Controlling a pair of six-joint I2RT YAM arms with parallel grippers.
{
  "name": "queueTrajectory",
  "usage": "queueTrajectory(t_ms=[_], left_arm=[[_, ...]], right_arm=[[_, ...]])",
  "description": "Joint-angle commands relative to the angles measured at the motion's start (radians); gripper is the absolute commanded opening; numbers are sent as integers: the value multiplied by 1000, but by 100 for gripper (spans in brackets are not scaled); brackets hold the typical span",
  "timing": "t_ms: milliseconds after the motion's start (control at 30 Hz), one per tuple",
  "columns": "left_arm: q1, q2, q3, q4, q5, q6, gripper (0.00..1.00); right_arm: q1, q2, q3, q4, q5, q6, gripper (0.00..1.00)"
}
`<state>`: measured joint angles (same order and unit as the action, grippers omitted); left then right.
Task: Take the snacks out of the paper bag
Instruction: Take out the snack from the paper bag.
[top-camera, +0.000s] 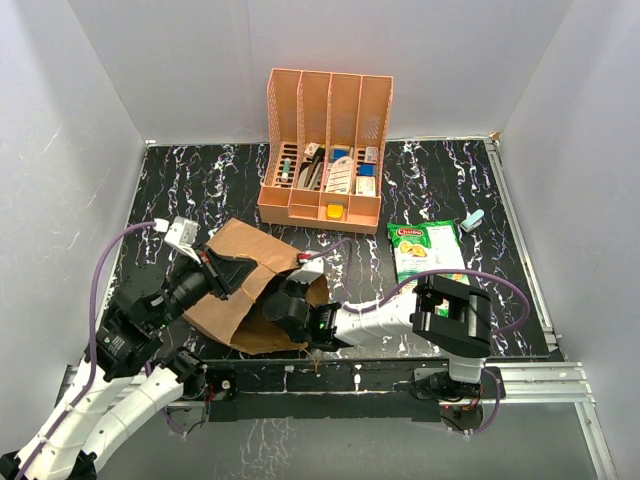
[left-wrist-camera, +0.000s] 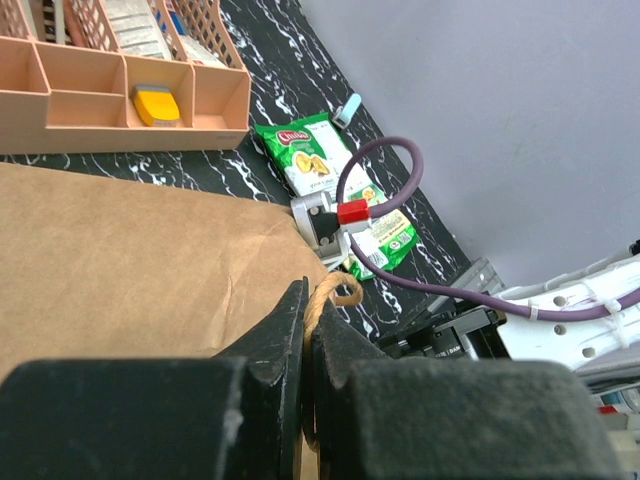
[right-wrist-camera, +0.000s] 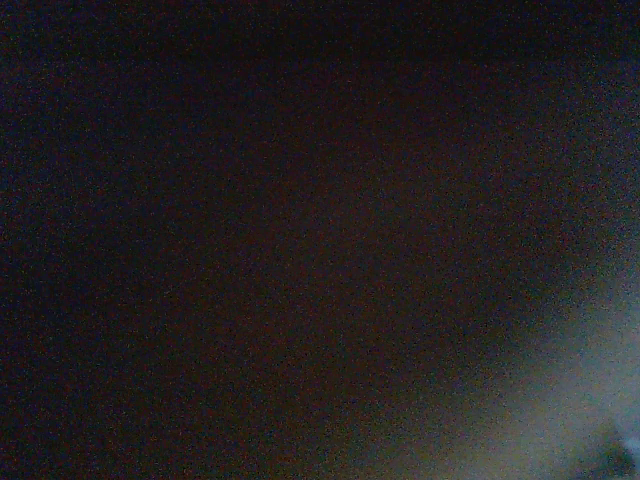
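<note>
Paper bag (top-camera: 215, 310): it lies flat on the black marbled table (top-camera: 200, 180), mouth turned toward the right arm. We see no packets inside it from any view.
Left gripper (left-wrist-camera: 306, 300): fingers together, clamped on the bag's twisted cord handle (left-wrist-camera: 335, 292), so it has the bag by its upper lip.
Right gripper (top-camera: 288, 302): pushed into the bag's mouth. Its own camera shows only darkness, so we cannot tell whether its fingers are apart or on a packet.
Snacks: one green crisp packet (top-camera: 428, 250) lies out on the table on the right, well apart from the bag. We judge any others to be inside.
Step in hand: we take it as reaching in for the next packet.
How to do it well: we would hold the handle up and steady so the mouth gapes. We would go in low along the bag's floor, close on a packet's flat edge rather than on paper, then draw straight out toward the green packet.
Risk: pinching the bag wall would drag the whole bag along.
</note>
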<state>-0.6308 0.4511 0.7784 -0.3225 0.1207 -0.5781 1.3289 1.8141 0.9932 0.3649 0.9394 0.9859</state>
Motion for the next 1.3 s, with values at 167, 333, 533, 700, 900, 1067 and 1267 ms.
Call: queueTrajectory(t_ms=[167, 333, 533, 700, 900, 1067, 1267], left_arm=[[-4, -46, 37, -62, -126, 30, 0], [-4, -51, 33, -82, -150, 52, 0], [-4, -66, 24, -103, -137, 75, 0], [-4, -80, 13, -113, -120, 78, 0], [-4, -83, 13, -112, -100, 70, 0], [-4, -75, 27, -110, -91, 73, 0], [-5, -79, 29, -114, -83, 76, 0]], right_arm=[[-27, -25, -23, -184, 48, 144, 41], [-28, -52, -42, -162, 28, 138, 41], [-29, -180, -92, -116, -151, 84, 49], [-19, -243, -174, -12, -298, 191, 50], [1, -165, -111, 173, -336, 130, 54], [2, -76, -53, 185, -339, 211, 54], [-3, -1, -25, 128, -288, 284, 53]])
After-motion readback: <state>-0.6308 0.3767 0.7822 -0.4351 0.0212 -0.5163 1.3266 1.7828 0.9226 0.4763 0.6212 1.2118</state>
